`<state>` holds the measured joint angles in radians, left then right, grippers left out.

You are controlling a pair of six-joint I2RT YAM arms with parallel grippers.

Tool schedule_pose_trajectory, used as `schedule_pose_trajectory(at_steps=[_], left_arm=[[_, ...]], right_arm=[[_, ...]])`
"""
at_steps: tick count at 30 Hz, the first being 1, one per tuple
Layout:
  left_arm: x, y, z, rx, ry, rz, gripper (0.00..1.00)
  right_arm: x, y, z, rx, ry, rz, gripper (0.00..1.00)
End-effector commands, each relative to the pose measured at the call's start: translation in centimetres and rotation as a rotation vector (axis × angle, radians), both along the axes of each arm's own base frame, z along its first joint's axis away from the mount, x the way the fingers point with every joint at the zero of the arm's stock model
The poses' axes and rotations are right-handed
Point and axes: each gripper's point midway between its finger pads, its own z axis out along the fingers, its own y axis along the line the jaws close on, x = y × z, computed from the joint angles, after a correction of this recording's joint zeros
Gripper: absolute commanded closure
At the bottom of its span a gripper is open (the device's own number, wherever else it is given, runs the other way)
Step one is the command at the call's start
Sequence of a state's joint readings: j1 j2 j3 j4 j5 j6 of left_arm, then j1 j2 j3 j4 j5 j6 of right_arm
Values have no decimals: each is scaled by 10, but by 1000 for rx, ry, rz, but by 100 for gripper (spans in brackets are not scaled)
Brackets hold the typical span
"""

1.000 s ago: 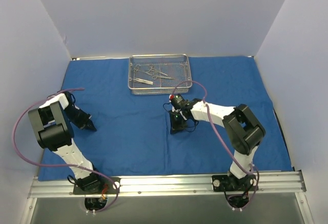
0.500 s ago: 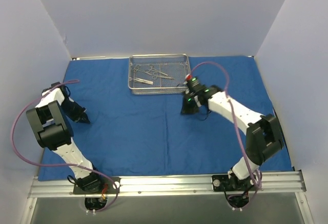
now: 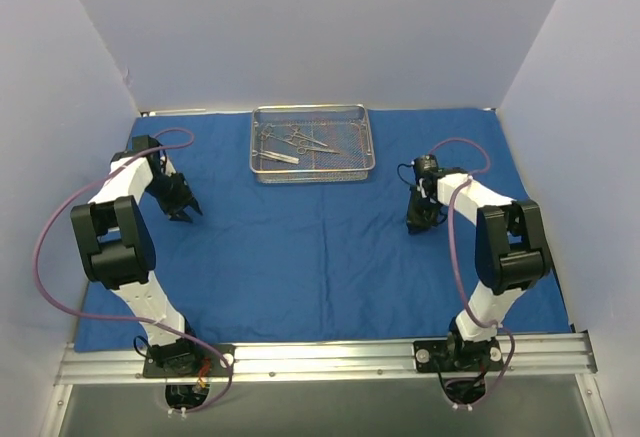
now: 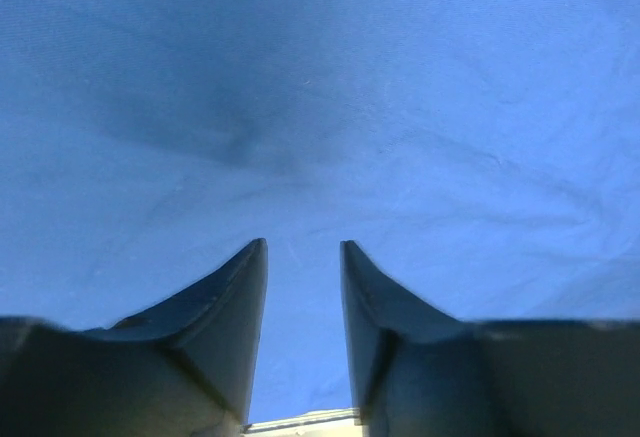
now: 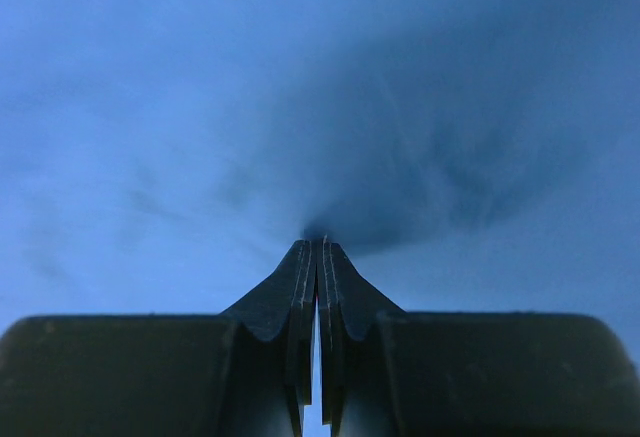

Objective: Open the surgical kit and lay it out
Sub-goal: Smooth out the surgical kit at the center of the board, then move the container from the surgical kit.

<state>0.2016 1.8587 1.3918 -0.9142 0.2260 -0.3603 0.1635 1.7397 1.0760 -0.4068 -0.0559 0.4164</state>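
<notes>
The royal-blue cloth wrap (image 3: 300,247) lies spread flat over the table. On it at the back centre stands the silver wire-mesh tray (image 3: 365,147), holding a few thin steel instruments (image 3: 290,141). My left gripper (image 3: 186,213) hovers low over the cloth's left part, open, with only blue cloth (image 4: 300,107) showing between its fingers (image 4: 235,297). My right gripper (image 3: 418,224) is on the right part, shut, its tips (image 5: 320,245) down against the cloth (image 5: 200,107) in their own shadow. I see no fold caught between them.
White walls close in the table at the left, back and right. The cloth's near edge (image 3: 320,335) ends just before the metal rail (image 3: 330,359) that carries both arm bases. Faint creases run across the cloth's middle.
The left gripper has opened and shifted back and slightly right. The right gripper, still shut, has swept from the cloth's centre out to the right.
</notes>
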Motion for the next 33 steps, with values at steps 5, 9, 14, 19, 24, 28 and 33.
schedule_pose_trajectory(at_steps=[5,9,14,19,24,28,33], left_arm=[[30,-6,41,2,-172,-51,45],[32,-9,42,1,-165,-53,45],[34,-3,39,27,-129,-57,45],[44,-3,51,32,-153,-55,38],[55,-4,75,68,-202,-63,35],[57,-13,86,115,-237,-102,32],[47,-23,94,158,-262,-128,32]], right_arm=[[-75,-21,-26,-74,204,-84,100],[-84,-28,-22,-100,223,-123,96],[-45,-24,7,-86,110,-82,90],[67,-16,65,-103,-106,13,80],[152,12,79,-12,-246,115,48],[197,32,78,63,-331,164,26],[225,51,84,145,-426,196,14]])
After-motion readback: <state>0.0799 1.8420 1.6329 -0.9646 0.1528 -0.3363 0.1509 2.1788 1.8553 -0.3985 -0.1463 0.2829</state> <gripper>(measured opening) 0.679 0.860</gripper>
